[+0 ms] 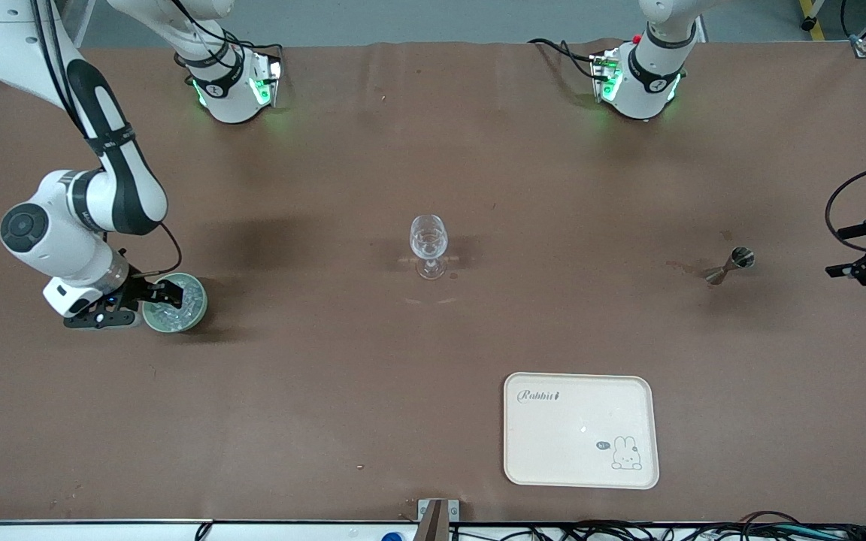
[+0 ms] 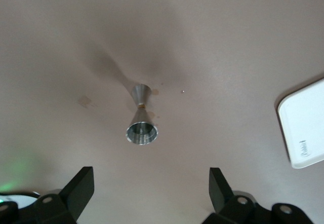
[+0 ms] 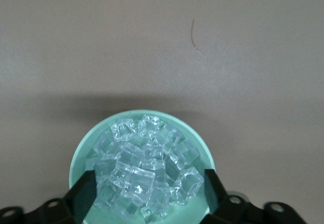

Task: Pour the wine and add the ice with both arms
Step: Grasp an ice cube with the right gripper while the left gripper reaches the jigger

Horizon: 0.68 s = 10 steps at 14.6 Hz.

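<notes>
Brown table (image 1: 328,406): right hand (image 3: 147,186) straddles ice (image 3: 144,165) bowl (image 3: 200,145).

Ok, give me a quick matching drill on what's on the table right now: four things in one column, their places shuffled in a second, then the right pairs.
Things:
1. ice
2. stemmed glass
3. metal jigger
4. cream tray

Places:
A. nearest the front camera, empty
B. middle of the table, upright
C. piled in the green bowl, right gripper open around it
D. toward the left arm's end, beside the open left gripper

Pairs: 1-C, 2-B, 3-D, 4-A
</notes>
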### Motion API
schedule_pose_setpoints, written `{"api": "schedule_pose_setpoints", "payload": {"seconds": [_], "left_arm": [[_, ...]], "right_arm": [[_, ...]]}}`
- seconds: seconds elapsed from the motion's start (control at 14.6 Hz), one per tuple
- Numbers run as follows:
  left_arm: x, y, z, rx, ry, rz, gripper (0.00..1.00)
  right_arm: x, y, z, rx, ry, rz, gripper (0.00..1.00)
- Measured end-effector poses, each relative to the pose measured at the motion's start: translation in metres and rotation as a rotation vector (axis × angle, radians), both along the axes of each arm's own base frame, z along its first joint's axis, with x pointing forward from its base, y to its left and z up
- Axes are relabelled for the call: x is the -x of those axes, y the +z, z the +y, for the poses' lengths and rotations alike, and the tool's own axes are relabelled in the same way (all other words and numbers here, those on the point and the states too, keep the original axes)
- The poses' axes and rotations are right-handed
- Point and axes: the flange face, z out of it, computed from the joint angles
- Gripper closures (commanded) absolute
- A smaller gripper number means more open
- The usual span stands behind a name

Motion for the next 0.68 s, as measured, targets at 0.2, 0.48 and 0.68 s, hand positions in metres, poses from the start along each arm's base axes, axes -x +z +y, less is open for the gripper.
{"api": "schedule_pose_setpoints", "payload": {"seconds": [0.2, 0.48, 0.68], "left_arm": [[0.009, -0.049, 0.031, 0.106, 0.135, 0.048, 0.00], [0.032, -0.123, 0.068, 0.226, 0.265, 0.129, 0.00], [0.034, -0.159, 0.060, 0.269, 0.291, 0.195, 0.00]], "right_arm": [[0.005, -0.006, 0.007, -0.001, 0.011, 0.012, 0.25], [0.010, -0.011, 0.010, -0.003, 0.016, 0.027, 0.31], [0.019, -0.021, 0.010, -0.005, 0.016, 0.051, 0.33]]}}
